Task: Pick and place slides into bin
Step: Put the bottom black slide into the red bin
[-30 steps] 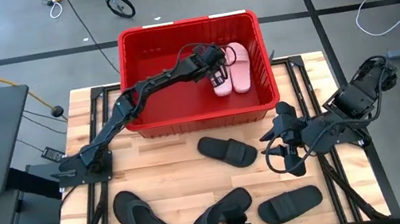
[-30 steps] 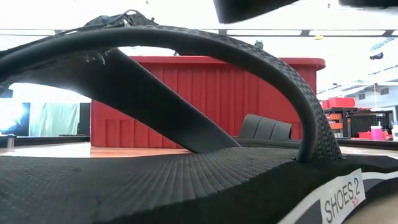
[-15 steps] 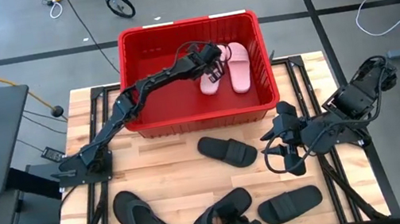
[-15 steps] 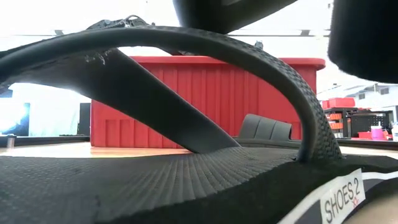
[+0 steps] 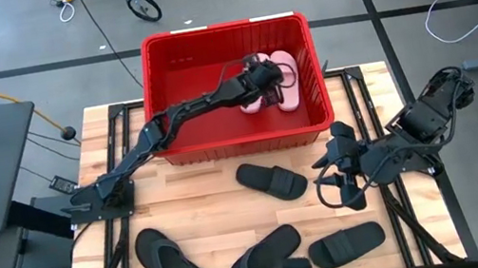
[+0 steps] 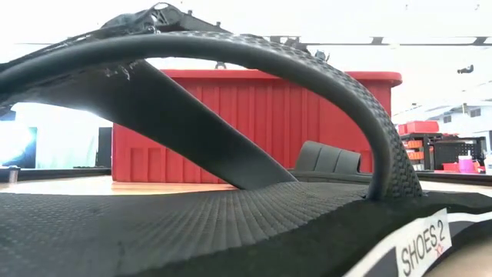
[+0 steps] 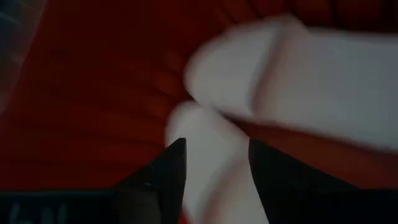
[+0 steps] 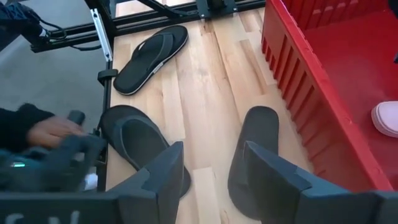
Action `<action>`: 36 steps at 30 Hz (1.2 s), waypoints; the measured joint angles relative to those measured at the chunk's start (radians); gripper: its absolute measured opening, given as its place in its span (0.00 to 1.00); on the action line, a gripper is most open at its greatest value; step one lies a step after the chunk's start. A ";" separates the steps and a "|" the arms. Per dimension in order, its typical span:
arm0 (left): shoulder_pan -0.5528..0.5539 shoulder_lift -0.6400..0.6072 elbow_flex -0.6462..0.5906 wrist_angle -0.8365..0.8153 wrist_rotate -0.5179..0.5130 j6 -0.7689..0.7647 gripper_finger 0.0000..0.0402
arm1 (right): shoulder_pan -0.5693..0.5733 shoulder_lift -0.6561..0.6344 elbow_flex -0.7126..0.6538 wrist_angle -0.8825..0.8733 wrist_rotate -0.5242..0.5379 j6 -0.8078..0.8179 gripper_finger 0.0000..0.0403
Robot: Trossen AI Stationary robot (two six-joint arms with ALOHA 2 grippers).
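Wooden slats of the table carry four black sandals: two wide-strap slides and two flip-flops. Both pink slides lie inside the red bin, where the left gripper hovers with fingers spread. The right gripper waits open near the bin's corner. By my count, two of six are done.

The high view looks straight down on the whole tabletop. The low view sits at tabletop height, very near a flip-flop, facing the bin. Both wrist views also show the bin.
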 joint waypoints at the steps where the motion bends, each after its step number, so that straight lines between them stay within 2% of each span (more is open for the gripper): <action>1: -0.009 -0.011 -0.001 0.012 -0.040 0.047 0.45 | 0.000 0.000 0.000 0.000 0.000 0.000 0.43; 5: -0.041 -0.069 0.002 0.092 -0.172 0.246 0.45 | 0.008 0.000 0.000 -0.001 0.003 0.035 0.43; 9: -0.071 -0.165 0.004 0.127 -0.310 0.320 0.45 | 0.024 0.000 0.000 -0.004 0.006 0.115 0.43; 13: -0.105 -0.278 0.005 0.103 -0.431 0.287 0.45 | 0.064 0.000 0.000 -0.018 -0.010 0.248 0.43; 16: -0.137 -0.383 0.005 0.015 -0.444 0.201 0.45 | 0.125 0.012 0.000 -0.072 -0.013 0.335 0.43; 19: -0.178 -0.490 0.006 -0.121 -0.429 0.012 0.45 | 0.190 0.052 0.000 -0.147 -0.017 0.445 0.43; 22: -0.217 -0.603 0.006 -0.312 -0.277 -0.275 0.45 | 0.235 0.104 0.000 -0.198 -0.048 0.607 0.43; 24: -0.231 -0.673 0.006 -0.411 -0.094 -0.472 0.45 | 0.255 0.141 0.000 -0.199 -0.117 0.716 0.43; 27: -0.239 -0.752 0.006 -0.490 0.157 -0.710 0.45 | 0.279 0.204 0.000 -0.196 -0.238 0.868 0.43; 29: -0.244 -0.789 0.006 -0.508 0.277 -0.794 0.45 | 0.297 0.244 0.000 -0.196 -0.302 0.946 0.43; 32: -0.265 -0.820 0.006 -0.504 0.352 -0.813 0.43 | 0.319 0.303 0.000 -0.197 -0.365 1.070 0.43; 36: -0.301 -0.839 0.006 -0.470 0.356 -0.813 0.41 | 0.346 0.363 0.000 -0.189 -0.395 1.255 0.43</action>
